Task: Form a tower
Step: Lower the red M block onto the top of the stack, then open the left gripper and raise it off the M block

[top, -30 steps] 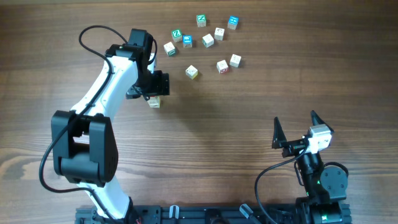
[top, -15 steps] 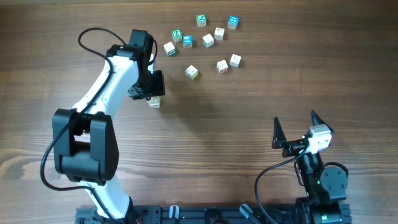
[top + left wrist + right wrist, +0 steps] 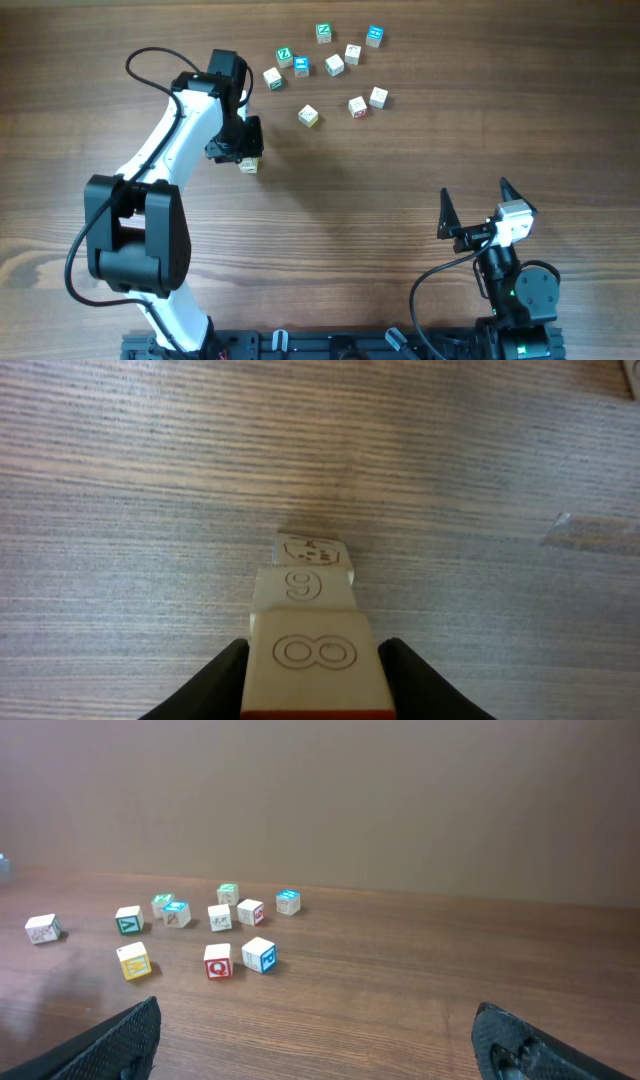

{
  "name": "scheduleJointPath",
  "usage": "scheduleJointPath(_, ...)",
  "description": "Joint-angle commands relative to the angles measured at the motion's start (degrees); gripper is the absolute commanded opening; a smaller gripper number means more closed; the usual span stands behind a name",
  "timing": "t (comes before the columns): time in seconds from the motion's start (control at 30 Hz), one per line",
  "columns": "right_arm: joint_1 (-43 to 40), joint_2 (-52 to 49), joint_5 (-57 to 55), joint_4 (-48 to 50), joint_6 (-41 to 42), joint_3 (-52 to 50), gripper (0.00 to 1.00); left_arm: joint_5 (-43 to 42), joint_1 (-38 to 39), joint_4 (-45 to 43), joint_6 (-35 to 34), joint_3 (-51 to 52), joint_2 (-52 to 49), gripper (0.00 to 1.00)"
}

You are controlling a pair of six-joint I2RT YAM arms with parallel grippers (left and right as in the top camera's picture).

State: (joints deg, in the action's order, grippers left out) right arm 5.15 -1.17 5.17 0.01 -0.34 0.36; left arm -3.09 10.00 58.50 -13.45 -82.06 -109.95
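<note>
The tower [image 3: 303, 585] is a narrow column of pale wooden cubes; the left wrist view shows three, marked 8 on top, 9 below, and a picture cube at the base. My left gripper [image 3: 313, 648] is shut on the top cube [image 3: 300, 680], a black finger pressed to each side. From overhead, the left gripper [image 3: 243, 140] covers most of the tower [image 3: 248, 165]. My right gripper [image 3: 474, 188] is open and empty near the front right, far from the tower; the right gripper [image 3: 320, 1020] holds only bare table between its fingers.
Several loose cubes [image 3: 325, 65] with green, blue, red and yellow faces lie scattered at the back centre, right of the left arm. The right wrist view shows these loose cubes [image 3: 215, 920] well ahead of its fingers. A black cable loops off the left arm [image 3: 150, 55].
The left jaws have closed in from wide open onto the sides of the tower's top cube. The left wrist shifted slightly. The right arm has not moved.
</note>
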Motion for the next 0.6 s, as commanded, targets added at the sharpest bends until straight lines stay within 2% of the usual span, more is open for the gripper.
scheduleJointPath(0.0, -0.2, 0.2, 0.9, 0.3, -0.8, -0.1, 1.00, 0.5, -0.1, 0.9, -0.5, 0.5, -0.9, 0.45)
scheduleJointPath(0.07, -0.2, 0.2, 0.9, 0.3, -0.8, -0.1, 1.00, 2.4, -0.1, 0.9, -0.5, 0.5, -0.9, 0.48)
scheduleJointPath(0.17, -0.2, 0.2, 0.9, 0.3, -0.8, -0.1, 1.00, 2.8, -0.1, 0.7, -0.5, 0.5, -0.9, 0.58)
scheduleJointPath(0.3, -0.2, 0.2, 0.9, 0.3, -0.8, -0.1, 1.00, 2.8, -0.1, -0.2, -0.5, 0.5, -0.9, 0.60)
scheduleJointPath(0.47, -0.2, 0.2, 0.9, 0.3, -0.8, -0.1, 1.00, 2.8, -0.1, -2.2, -0.2, 0.5, -0.9, 0.79)
scheduleJointPath(0.57, -0.2, 0.2, 0.9, 0.3, -0.8, -0.1, 1.00, 2.8, -0.1, -3.6, -0.3, 0.5, -0.9, 0.80)
